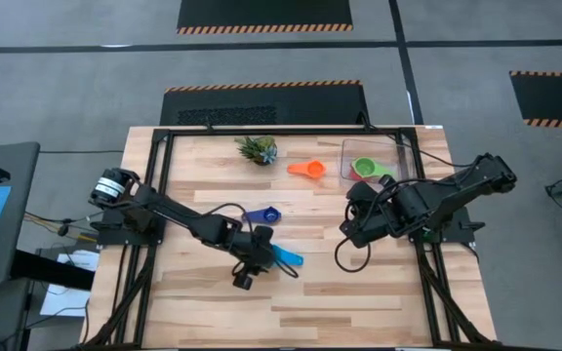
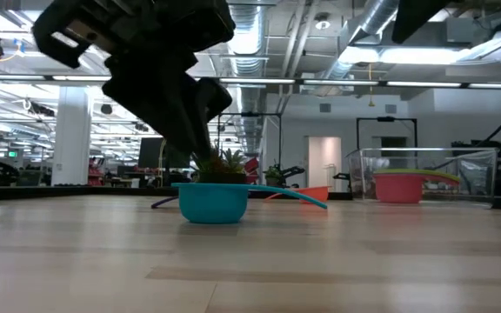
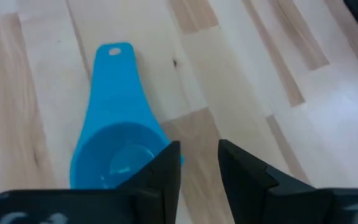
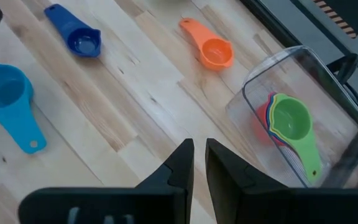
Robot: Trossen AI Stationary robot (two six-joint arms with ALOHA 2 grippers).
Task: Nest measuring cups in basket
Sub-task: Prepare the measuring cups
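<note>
From above, my left gripper (image 1: 245,280) hangs over the front middle of the pale wooden table (image 1: 203,312), just beside the light blue plastic measuring cup (image 1: 285,257), which lies on the boards with its flat handle pointing toward the right. A smaller dark blue plastic measuring cup (image 1: 263,214) lies a little farther back, and an orange plastic measuring cup (image 1: 307,169) sits near the small spiky green potted plant (image 1: 258,148). The clear square plastic basket (image 1: 347,156) stands at the back right, with a green plastic measuring cup (image 1: 369,168) on top of the cups inside it. My right gripper (image 1: 351,232) waits in front of that basket.

At table height, the light blue cup (image 2: 213,202) stands upright on the wood with my dark left arm above and behind it. The basket (image 2: 485,178) on the right shows a red cup (image 2: 398,187) inside.

Through my left wrist, my fingers (image 3: 164,171) are parted, holding nothing; one finger's tip sits at the light blue cup's (image 3: 114,118) rim.

Through my right wrist, my fingers (image 4: 182,163) stand close together with a narrow gap, empty, over bare wood. Beyond them lie the orange cup (image 4: 211,48), the dark blue cup (image 4: 74,32) and the light blue cup (image 4: 6,96), and the green cup (image 4: 293,124) rests nested on the others in the basket (image 4: 263,74).
</note>
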